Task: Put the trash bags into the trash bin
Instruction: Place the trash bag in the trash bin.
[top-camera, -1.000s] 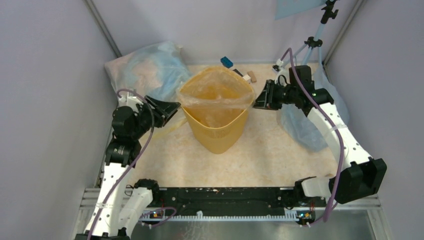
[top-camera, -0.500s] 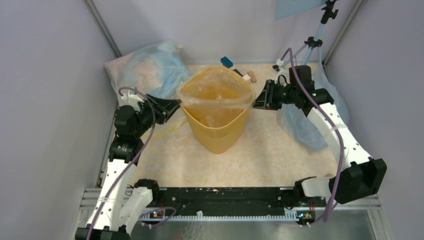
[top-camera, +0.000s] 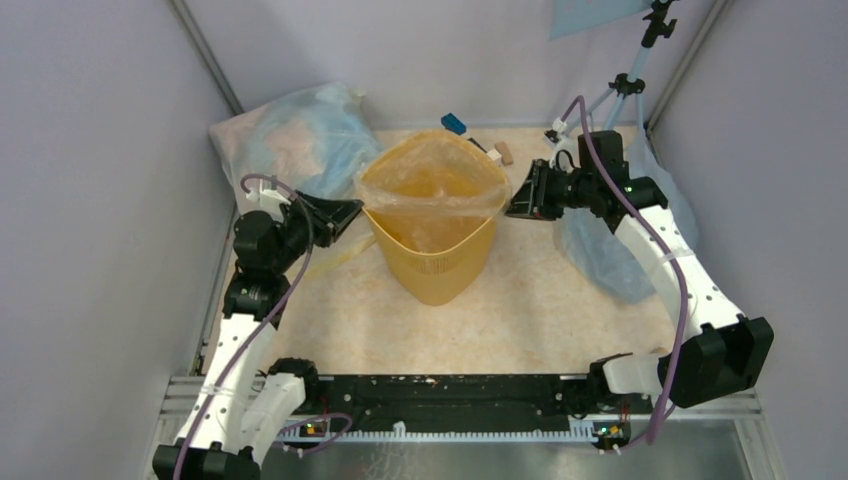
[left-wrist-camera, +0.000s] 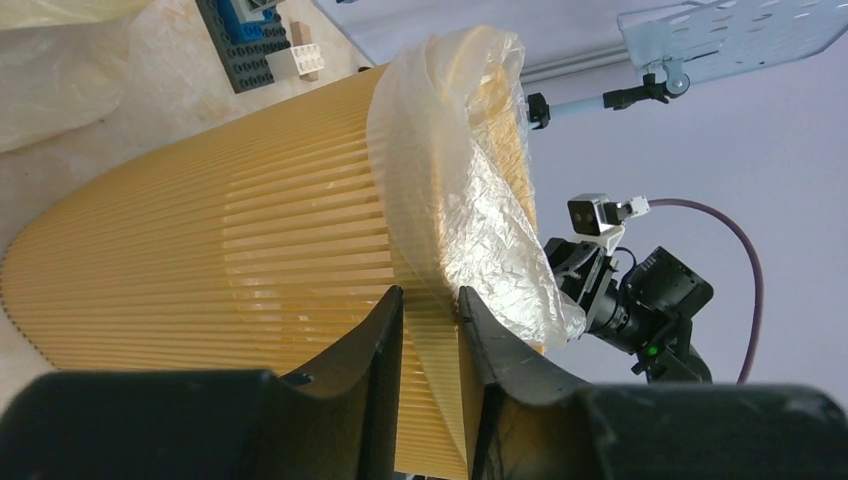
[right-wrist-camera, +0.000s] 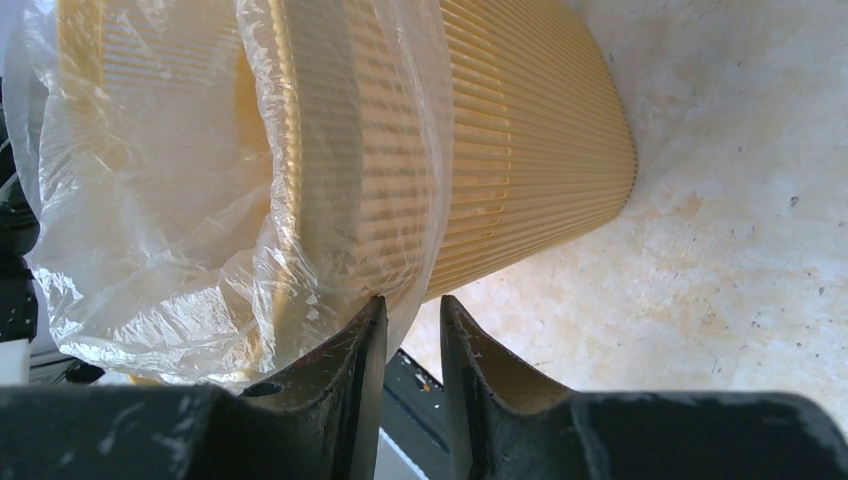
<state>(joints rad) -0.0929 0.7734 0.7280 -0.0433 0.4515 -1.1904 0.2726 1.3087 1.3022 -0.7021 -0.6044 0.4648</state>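
The yellow trash bin (top-camera: 432, 262) stands upright mid-table. A clear trash bag (top-camera: 432, 190) lines it, its film folded out over the rim. My left gripper (top-camera: 352, 212) is at the bin's left rim. In the left wrist view its jaws (left-wrist-camera: 432, 305) stand a narrow gap apart, with a sheet of bag film (left-wrist-camera: 440, 330) lying between them against the ribbed wall (left-wrist-camera: 200, 260). My right gripper (top-camera: 510, 206) is at the right rim. Its jaws (right-wrist-camera: 413, 310) are also narrowly apart, and the bag's hanging edge (right-wrist-camera: 330, 200) touches the left finger.
A big bluish sack (top-camera: 295, 140) lies at the back left and another (top-camera: 600, 250) under the right arm. Small blocks (top-camera: 455, 124) lie behind the bin. A tripod (top-camera: 625, 85) stands at the back right. Grey walls close both sides.
My left arm has shifted slightly toward the bin's left rim. The right arm and the bin have stayed in place.
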